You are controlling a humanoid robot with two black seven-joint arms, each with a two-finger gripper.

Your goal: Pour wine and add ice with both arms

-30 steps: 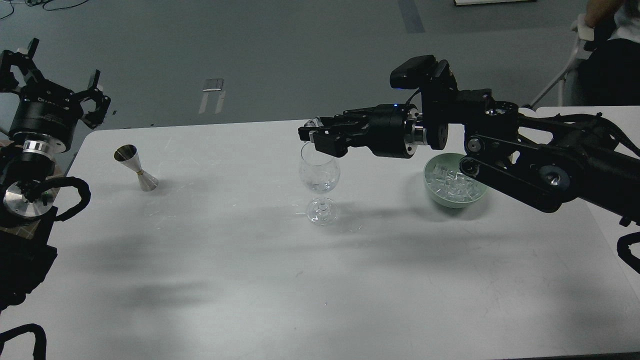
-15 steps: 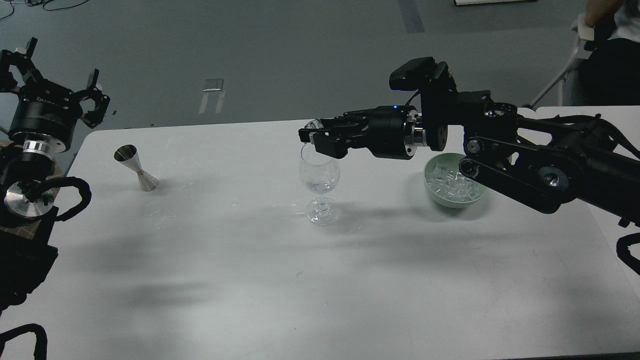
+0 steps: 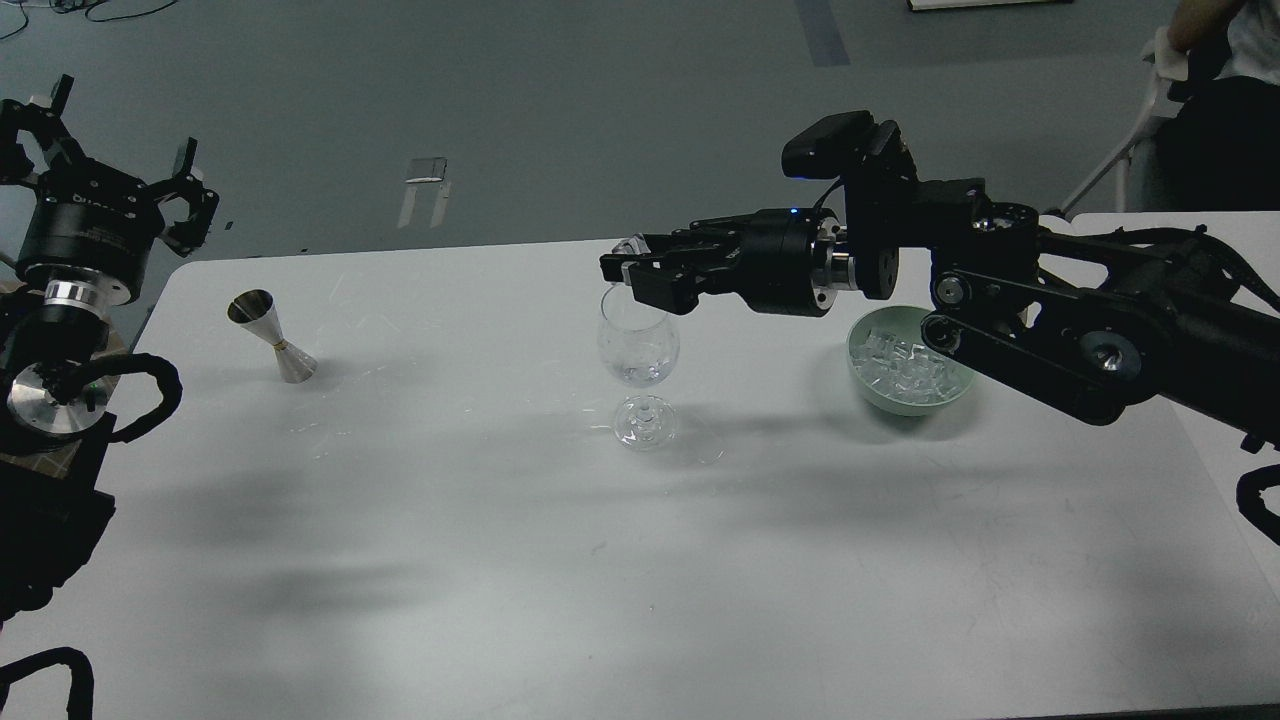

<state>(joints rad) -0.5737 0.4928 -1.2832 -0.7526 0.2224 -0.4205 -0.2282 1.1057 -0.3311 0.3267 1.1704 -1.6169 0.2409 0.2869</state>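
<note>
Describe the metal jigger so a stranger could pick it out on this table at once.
Start at the white table and go to its far left corner, below the raised left gripper. The jigger stands there alone, upright. It is a small silver hourglass-shaped cup, the only metal item; the wine glass and green ice bowl sit far to its right.

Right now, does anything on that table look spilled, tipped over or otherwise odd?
Nothing looks spilled or broken. The metal jigger at the table's left end is standing straight. The wine glass stands upright below the right gripper, and the ice sits heaped inside its green bowl.
</note>
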